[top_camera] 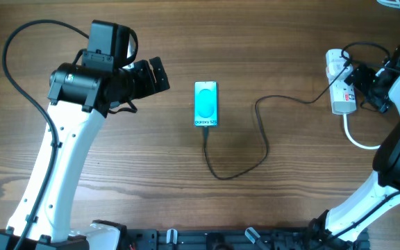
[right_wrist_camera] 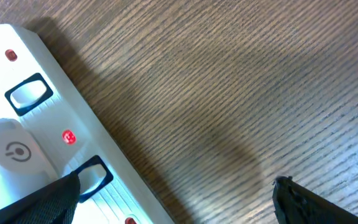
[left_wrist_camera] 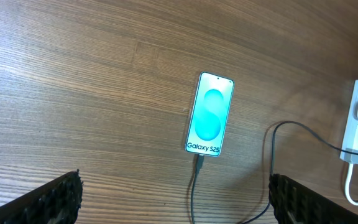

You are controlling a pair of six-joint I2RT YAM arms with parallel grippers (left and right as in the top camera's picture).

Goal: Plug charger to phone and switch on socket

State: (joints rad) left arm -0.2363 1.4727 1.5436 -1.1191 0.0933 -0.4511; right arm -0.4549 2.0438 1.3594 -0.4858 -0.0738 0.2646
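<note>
Reading the left wrist view, I find the charger (left_wrist_camera: 194,186) meeting the text end of the phone (left_wrist_camera: 210,114), which lies flat mid-bench. I judge the plug-in step complete, though how deeply the connector is seated cannot be confirmed.

Step in hand: switching on the socket (right_wrist_camera: 17,149), which lies at the far right of the bench (right_wrist_camera: 229,93).

1. Right jaws: wide open, holding nothing. One finger overlaps the socket's near rocker switch (right_wrist_camera: 92,177). I cannot tell whether it touches.
2. Left jaws: wide open, holding nothing, hanging well apart from the phone.
3. A red lamp (right_wrist_camera: 69,137) beside that rocker looks lit. I cannot tell whether this belongs to the charger's outlet.

Next move, in my judgement: drawing the right gripper back from the socket, to the right, keeping clear of the charger's plug and the white cord (top_camera: 356,139).

Containers: none in view, so there are no contents to report.
</note>
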